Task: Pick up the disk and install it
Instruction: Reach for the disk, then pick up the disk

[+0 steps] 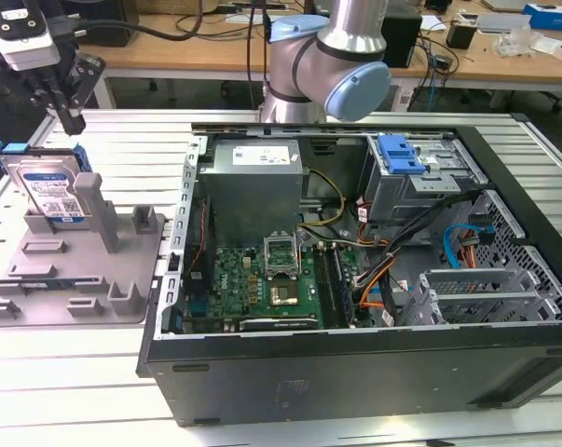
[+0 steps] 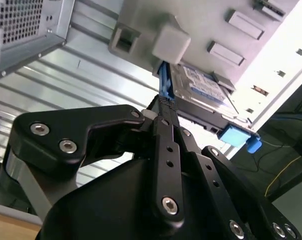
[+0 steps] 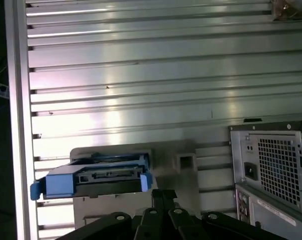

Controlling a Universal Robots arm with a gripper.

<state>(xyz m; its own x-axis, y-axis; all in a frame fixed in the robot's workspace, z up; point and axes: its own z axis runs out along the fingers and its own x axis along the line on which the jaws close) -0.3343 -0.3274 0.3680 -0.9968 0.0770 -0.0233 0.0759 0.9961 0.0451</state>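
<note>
Pincer [image 1: 73, 121] clenched: tips together, nothing between them, clearest in the first wrist view [image 3: 163, 196]. It hangs just above the top edge of the flat silver hard drive with white-and-blue label and blue plastic rails [image 1: 49, 191]; cannot tell whether they touch.

The drive stands upright on edge in the grey plastic fixture with upright posts [image 1: 122, 270], leaning against the tall post and not yet lifted. It also shows in both wrist views [image 2: 201, 87] [image 3: 98, 177].

The fixture sits on the ribbed silver aluminium desk [image 1: 75, 363], at the exterior view's left. The open black computer case [image 1: 355, 372] lies just beside the fixture on that view's right, with its green motherboard exposed. The grey metal cage with ribbed blue tab [image 1: 402, 158] is inside the case at the far side, well apart from the drive.
</note>
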